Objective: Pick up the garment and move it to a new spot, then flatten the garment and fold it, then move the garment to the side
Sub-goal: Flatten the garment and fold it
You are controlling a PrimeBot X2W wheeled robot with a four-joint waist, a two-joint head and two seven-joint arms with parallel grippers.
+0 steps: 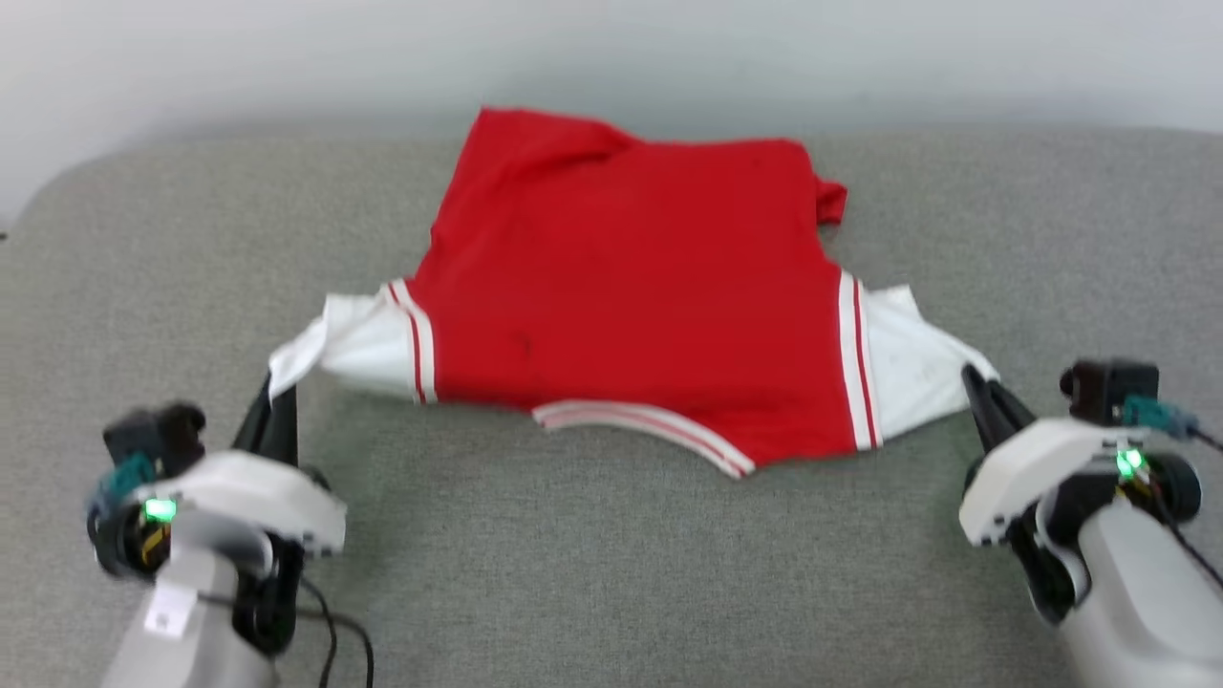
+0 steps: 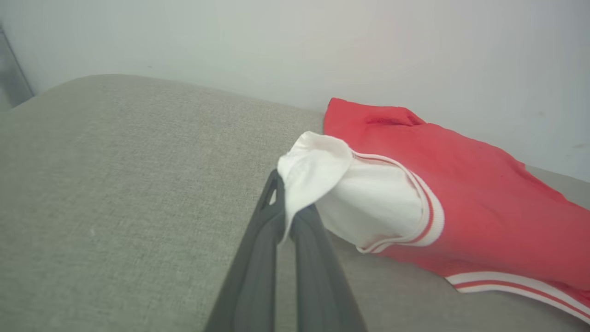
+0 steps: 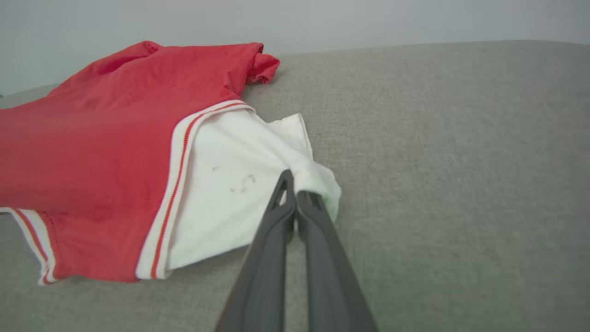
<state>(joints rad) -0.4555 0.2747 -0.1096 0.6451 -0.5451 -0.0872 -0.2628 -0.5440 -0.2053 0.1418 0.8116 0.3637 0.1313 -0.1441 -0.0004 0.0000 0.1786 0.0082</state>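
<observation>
Left tool, low at the left, is pinched closed on the tip of the garment's white sleeve on that side. Between the tools the red body lies spread on the grey counter, striped neck trim toward the robot and far corners rumpled. At the right, the right tool is clamped on the other white sleeve

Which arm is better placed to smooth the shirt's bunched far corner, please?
Probably the right: the bunched corner lies on the right gripper's side, though it and the left gripper both pinch sleeves.
</observation>
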